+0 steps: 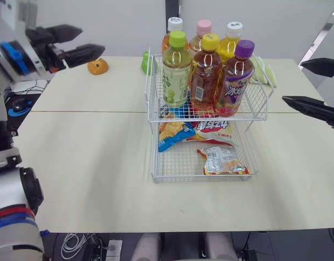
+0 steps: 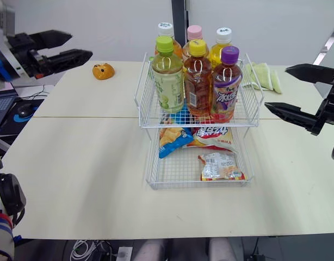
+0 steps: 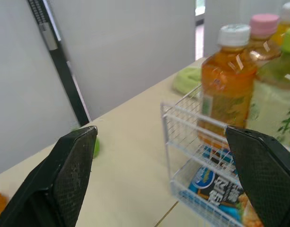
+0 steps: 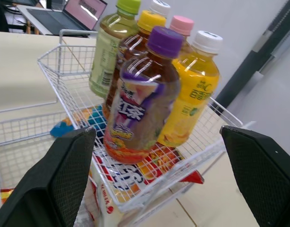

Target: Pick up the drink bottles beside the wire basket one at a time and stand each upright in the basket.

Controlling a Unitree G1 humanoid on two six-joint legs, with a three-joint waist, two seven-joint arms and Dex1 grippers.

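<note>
Several drink bottles stand upright in the top tier of the white wire basket (image 1: 205,116) at mid-table. In front are a green-capped bottle (image 1: 177,70), a yellow-capped brown tea (image 1: 206,73) and a purple-capped bottle (image 1: 235,79). Behind them are a white-capped orange one (image 1: 174,27), a pink-capped one (image 1: 203,30) and a white-capped yellow one (image 1: 232,37). My left gripper (image 1: 92,41) hovers open and empty above the table's far left. My right gripper (image 1: 293,81) hangs open and empty just right of the basket, level with the top tier.
The basket's lower tier holds snack packets (image 1: 224,160). An orange toy (image 1: 97,66) lies at the far left of the table, a green object (image 1: 146,62) behind the basket, and a pale green item (image 1: 266,70) at the far right. A laptop (image 4: 83,9) sits left of the table.
</note>
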